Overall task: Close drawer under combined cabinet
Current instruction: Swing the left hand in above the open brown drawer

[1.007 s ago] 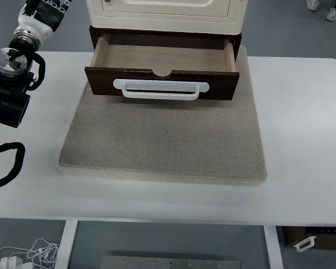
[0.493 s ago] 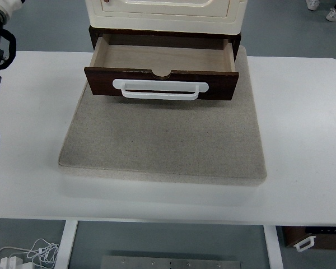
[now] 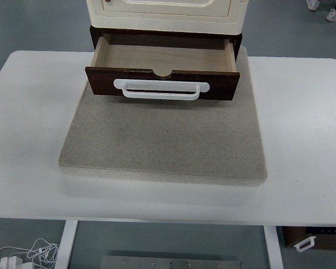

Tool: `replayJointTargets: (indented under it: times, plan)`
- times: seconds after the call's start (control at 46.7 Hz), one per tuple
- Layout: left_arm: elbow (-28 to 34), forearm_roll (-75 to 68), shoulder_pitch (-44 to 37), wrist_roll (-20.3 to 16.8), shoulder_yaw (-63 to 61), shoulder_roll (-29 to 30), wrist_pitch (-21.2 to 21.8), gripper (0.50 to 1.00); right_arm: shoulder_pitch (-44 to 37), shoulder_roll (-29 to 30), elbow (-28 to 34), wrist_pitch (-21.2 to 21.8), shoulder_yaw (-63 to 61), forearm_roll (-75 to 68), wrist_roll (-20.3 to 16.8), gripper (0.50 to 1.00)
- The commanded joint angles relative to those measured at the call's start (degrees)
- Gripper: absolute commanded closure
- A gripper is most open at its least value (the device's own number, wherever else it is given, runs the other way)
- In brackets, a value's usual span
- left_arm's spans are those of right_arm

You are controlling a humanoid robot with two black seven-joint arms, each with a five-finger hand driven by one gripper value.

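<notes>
Still open, drawer (white handle) under cabinet, on mat.

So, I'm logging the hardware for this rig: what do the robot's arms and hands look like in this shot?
That can't be told from this view: only a small black bit of an arm is in the picture, and no hand. It also shows the open drawer with its white handle, the grey mat and the white table.

Dark brown wooden drawer pulled open, pale interior bare, white bar handle on front, beneath cream cabinet
</notes>
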State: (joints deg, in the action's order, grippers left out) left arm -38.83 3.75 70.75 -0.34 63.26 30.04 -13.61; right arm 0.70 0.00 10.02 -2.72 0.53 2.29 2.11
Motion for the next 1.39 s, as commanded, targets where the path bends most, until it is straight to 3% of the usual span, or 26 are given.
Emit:
replayJointTargets:
  times: [0.0,0.3,0.621,1.092,1.371]
  plan:
    - [-4.66,-1.81,0.44,-0.01,-0.42,1.69,0.16,0.506,0.00,0.00,0.00,0.00,0.00,0.00,0.00,0.548]
    - [-20.83,-11.30,0.79,0.34,-2.87,4.77,2.01,0.506,0.00,0.00,0.00,0.00,0.00,0.00,0.00,0.548]
    - [-37.97,-11.83,0.70,0.34,-13.07,7.93,3.94,0.506,0.00,0.00,0.00,0.00,0.00,0.00,0.00,0.548]
    - [-47.21,-19.47,0.70,0.96,-27.92,5.13,3.76,0.506,0.00,0.00,0.00,0.00,0.00,0.00,0.00,0.548]
    - [-51.34,-29.84,0.88,1.22,-37.77,3.10,0.96,0.506,0.00,0.00,0.00,0.00,0.00,0.00,0.00,0.548]
